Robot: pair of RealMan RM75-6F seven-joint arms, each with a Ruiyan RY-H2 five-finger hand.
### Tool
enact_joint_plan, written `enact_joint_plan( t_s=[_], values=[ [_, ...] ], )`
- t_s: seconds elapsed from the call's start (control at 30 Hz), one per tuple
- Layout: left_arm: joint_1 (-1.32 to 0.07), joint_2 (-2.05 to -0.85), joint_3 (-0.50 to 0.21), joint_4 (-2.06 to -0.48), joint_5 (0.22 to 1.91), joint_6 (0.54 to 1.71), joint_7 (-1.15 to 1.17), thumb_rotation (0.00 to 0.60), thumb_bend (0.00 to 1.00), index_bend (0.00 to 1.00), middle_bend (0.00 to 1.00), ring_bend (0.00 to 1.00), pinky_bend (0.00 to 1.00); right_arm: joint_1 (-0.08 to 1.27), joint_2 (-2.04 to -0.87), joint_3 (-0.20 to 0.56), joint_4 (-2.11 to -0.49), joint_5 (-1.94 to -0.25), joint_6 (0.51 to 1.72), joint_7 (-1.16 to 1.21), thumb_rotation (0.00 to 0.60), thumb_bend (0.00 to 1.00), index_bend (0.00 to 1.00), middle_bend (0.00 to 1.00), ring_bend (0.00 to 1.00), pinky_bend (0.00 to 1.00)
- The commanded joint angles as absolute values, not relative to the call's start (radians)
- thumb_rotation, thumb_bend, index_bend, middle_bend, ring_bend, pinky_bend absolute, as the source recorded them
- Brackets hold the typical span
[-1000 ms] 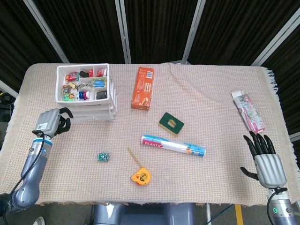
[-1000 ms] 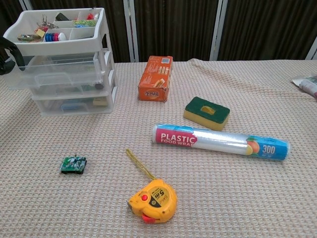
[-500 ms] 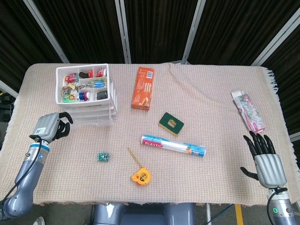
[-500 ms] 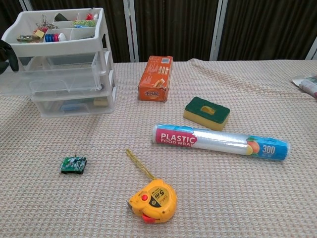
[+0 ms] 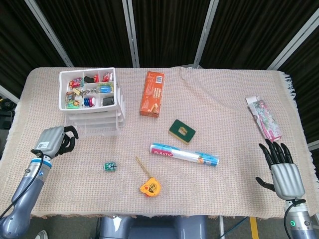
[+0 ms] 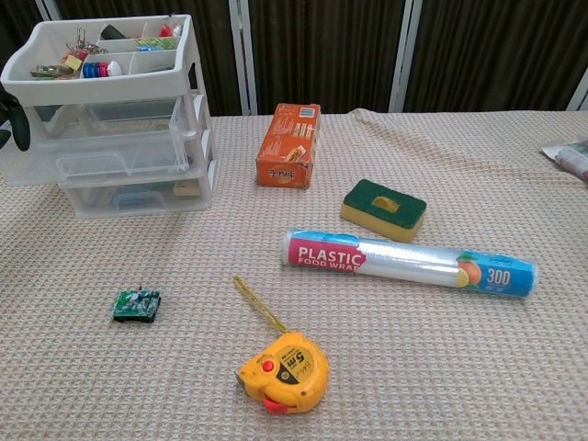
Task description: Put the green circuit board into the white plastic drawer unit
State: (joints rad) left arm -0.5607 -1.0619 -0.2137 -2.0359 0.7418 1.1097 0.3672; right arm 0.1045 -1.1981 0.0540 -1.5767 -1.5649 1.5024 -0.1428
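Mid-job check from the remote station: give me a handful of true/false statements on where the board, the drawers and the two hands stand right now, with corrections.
1. The green circuit board lies on the tablecloth, outside the white plastic drawer unit. True.
2. The left hand is holding the board. False: it sits beside the drawer unit, apart from the board, with nothing in it.
3. One clear drawer of the unit is pulled out toward the robot. True.
4. The right hand rests on the plastic wrap roll. False: it is near the table's right front corner, fingers spread, touching nothing.
5. The yellow tape measure sits inside the unit's top tray. False: it lies on the cloth near the front edge.
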Motion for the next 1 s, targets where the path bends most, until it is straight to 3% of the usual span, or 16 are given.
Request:
enact_joint_plan(
  t_s=[0.03, 0.27, 0.43, 0.53, 0.73, 0.87, 1.0],
  values=[
    [-0.554, -1.055, -0.209, -2.049, 0.759, 1.114, 0.354, 0.600, 0.62, 0.51, 0.97, 0.89, 0.65, 0.105, -1.198, 0.054, -1.577, -1.565, 1.503, -0.143, 0.600, 0.02, 0.08, 0.00, 0.00, 0.00],
    [-0.521, -1.032, -0.172, -2.096, 0.882, 1.140, 0.344, 0.600, 0.60, 0.50, 0.95, 0.88, 0.65, 0.104, -1.197, 0.054, -1.577, -1.564, 1.502, -0.143, 0.600, 0.02, 0.08, 0.00, 0.00, 0.00],
    [-0.475, -1.045, -0.078, -2.063, 1.105, 1.197, 0.410, 0.600, 0.32, 0.41, 0.91, 0.84, 0.64, 0.104, -1.197, 0.053, -1.578, -1.565, 1.501, -0.143, 0.600, 0.01, 0.08, 0.00, 0.00, 0.00],
    [-0.463, -1.062, -0.036, -2.036, 1.181, 1.203, 0.443, 0.600, 0.25, 0.37, 0.86, 0.81, 0.64, 0.105, -1.197, 0.053, -1.578, -1.565, 1.500, -0.145, 0.600, 0.02, 0.09, 0.00, 0.00, 0.00],
    [-0.459, -1.118, 0.021, -1.994, 1.258, 1.188, 0.524, 0.600, 0.24, 0.35, 0.76, 0.72, 0.65, 0.104, -1.196, 0.054, -1.579, -1.561, 1.499, -0.147, 0.600, 0.02, 0.09, 0.00, 0.00, 0.00],
    [-0.453, -1.168, 0.034, -1.985, 1.245, 1.189, 0.580, 0.600, 0.24, 0.34, 0.80, 0.78, 0.70, 0.105, -1.195, 0.054, -1.580, -1.559, 1.497, -0.146, 0.600, 0.02, 0.09, 0.00, 0.00, 0.00],
    [-0.455, -1.218, 0.036, -1.950, 1.224, 1.195, 0.648, 0.600, 0.24, 0.27, 0.80, 0.78, 0.71, 0.105, -1.193, 0.053, -1.582, -1.558, 1.494, -0.145, 0.600, 0.02, 0.09, 0.00, 0.00, 0.00]
  ],
)
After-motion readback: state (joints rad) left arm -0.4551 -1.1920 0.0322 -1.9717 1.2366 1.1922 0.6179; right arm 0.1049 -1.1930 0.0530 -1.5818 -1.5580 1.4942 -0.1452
